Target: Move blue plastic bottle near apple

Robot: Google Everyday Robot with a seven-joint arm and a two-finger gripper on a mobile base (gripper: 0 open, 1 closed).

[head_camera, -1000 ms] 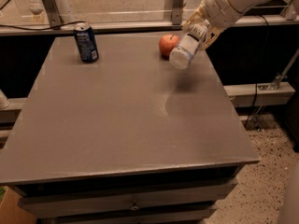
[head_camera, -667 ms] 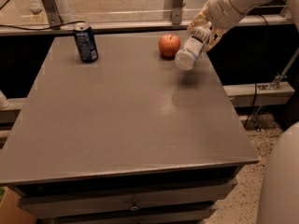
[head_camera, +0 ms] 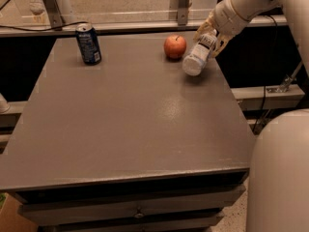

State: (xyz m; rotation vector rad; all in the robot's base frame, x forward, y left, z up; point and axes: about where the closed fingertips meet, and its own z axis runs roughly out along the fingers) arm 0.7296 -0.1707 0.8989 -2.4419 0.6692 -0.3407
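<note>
Here, in the camera view, the gripper is hanging over the far right part of the grey table, reaching in from the upper right on a white arm. Its yellowish fingers are pinching the upper end of the blue plastic bottle, one on each side. The bottle is tilting down and to the left, its lower end pointing at the tabletop; whether that end is touching the surface cannot be told. The apple is sitting upright just left of the bottle, near it but apart. A dark blue soda can is standing upright well apart, at the far left corner. A white rounded part of the robot's body is filling the lower right corner.
</note>
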